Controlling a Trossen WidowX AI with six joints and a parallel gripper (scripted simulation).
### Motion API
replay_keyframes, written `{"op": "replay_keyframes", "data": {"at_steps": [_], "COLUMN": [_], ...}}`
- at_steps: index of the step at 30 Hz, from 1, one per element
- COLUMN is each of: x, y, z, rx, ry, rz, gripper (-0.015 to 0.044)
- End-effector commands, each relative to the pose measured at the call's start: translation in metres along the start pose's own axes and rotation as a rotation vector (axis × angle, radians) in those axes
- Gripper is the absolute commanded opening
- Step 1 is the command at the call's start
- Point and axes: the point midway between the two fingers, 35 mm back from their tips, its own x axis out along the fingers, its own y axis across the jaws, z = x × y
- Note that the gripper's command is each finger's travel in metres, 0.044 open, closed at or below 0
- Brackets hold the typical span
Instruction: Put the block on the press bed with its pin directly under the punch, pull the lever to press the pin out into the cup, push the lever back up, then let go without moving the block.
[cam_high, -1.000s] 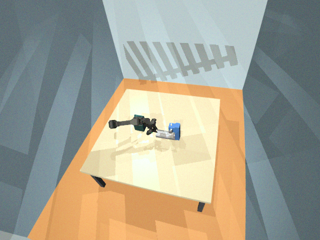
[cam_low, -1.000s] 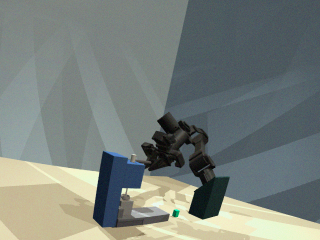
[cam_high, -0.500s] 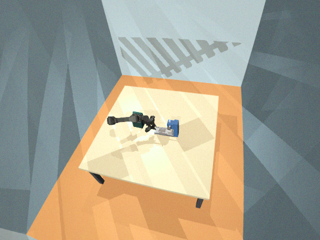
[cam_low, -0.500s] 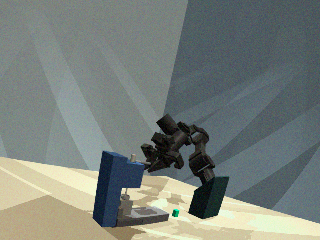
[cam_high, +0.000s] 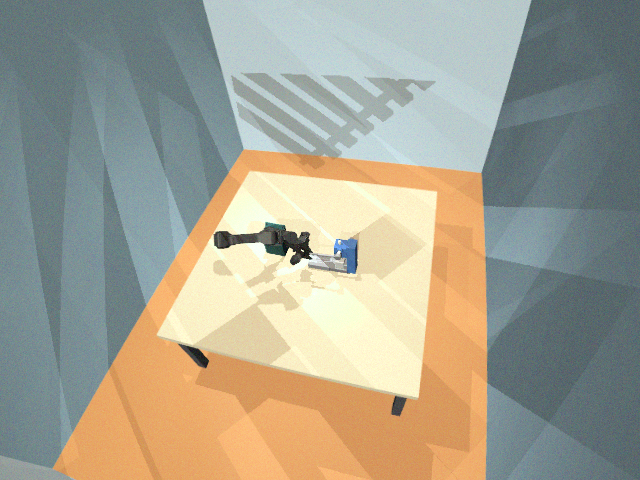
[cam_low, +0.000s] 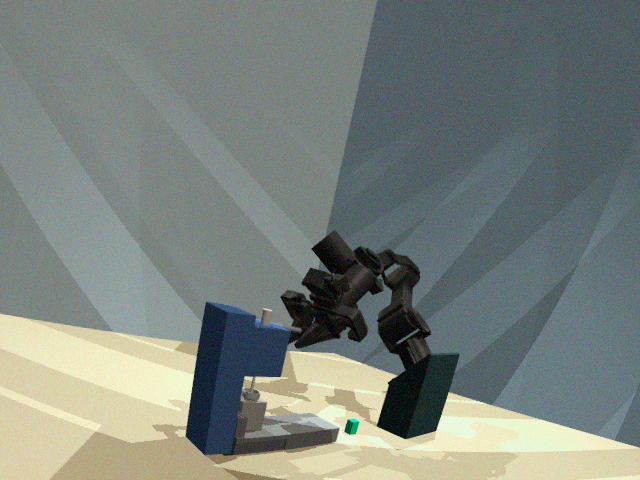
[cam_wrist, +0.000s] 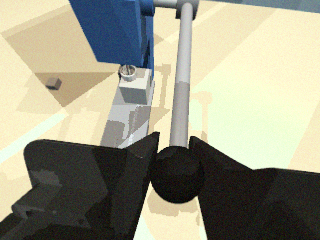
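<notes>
1. Your pincer (cam_high: 309, 254) (cam_low: 295, 338) (cam_wrist: 174, 139) clamps the lever (cam_low: 289, 327) (cam_wrist: 182, 95), whose long axis runs from the press (cam_high: 352, 255) (cam_low: 214, 382) (cam_wrist: 112, 32) toward the top view's left table edge (cam_high: 203, 255).
2. The block (cam_low: 253, 414) (cam_wrist: 136, 90) sits on the bed (cam_high: 326, 262) (cam_low: 310, 429) (cam_wrist: 116, 117), beyond and below your grip.

1. One lever (cam_high: 324, 254) (cam_low: 290, 328) (cam_wrist: 183, 75), its single ball knob (cam_wrist: 177, 174) between the pincer's (cam_high: 310, 256) (cam_low: 293, 342) (cam_wrist: 174, 142) two fingers.
2. One press (cam_high: 352, 256) (cam_low: 214, 377) (cam_wrist: 112, 32), beyond the pincer.
3. One block (cam_low: 253, 414) (cam_wrist: 135, 92), lower than the pincer.
4. Two small cubes below the pincer: one green (cam_low: 352, 426), one grey (cam_wrist: 53, 83).
</notes>
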Motion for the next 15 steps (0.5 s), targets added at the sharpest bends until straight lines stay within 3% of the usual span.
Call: {"op": "replay_keyframes", "data": {"at_steps": [1, 15], "x": [0.0015, 0.0055], "y": [0.001, 0.0009], "z": [0.0003, -0.0026], "rx": [-0.002, -0.002], "ry": [-0.007, -0.007], "rz": [0.007, 0.006], "gripper": [0.0, 0.0]}}
